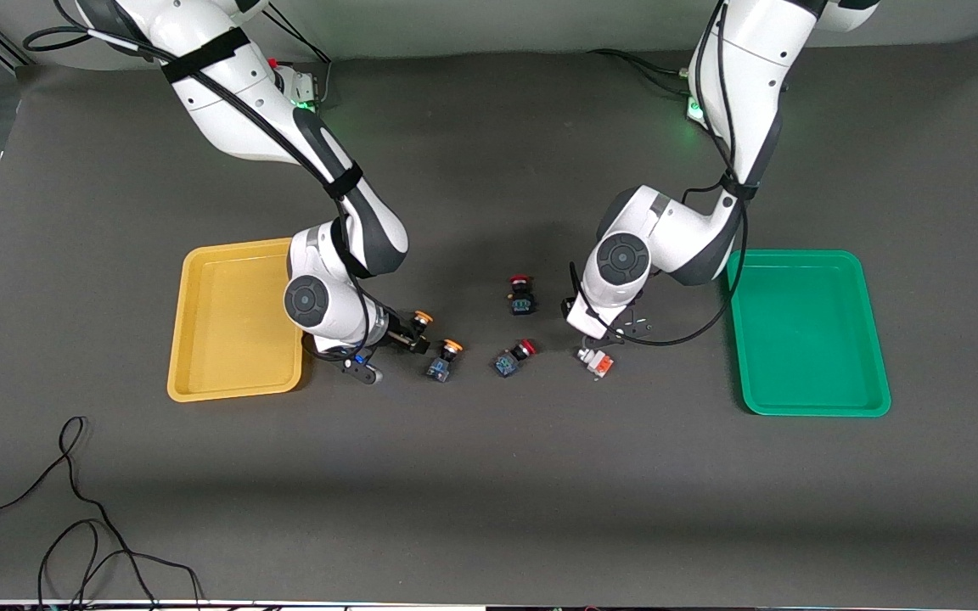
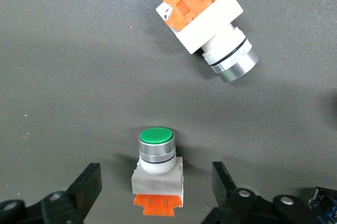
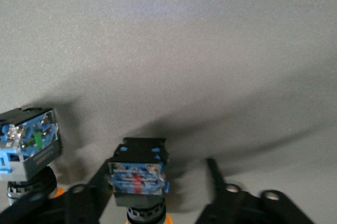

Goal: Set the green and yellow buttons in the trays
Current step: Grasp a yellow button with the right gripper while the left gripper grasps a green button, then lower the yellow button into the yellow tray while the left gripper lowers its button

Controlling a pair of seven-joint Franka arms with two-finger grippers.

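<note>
Left pincer [image 2: 157,182] spread wide, low astride a green button [image 2: 157,171] lying on the counter [image 1: 489,475], nothing gripped, seemingly lined up for a pick toward the green tray [image 1: 871,339]; second green button [image 2: 208,34] on its side just beside. Right pincer [image 3: 158,192] open around one yellow button [image 3: 138,179] beside the yellow tray [image 1: 192,322], other yellow button [image 3: 29,147] close by. Both trays without buttons; two red-capped switches [image 1: 513,358] between the pincers, clear of either path.
</note>
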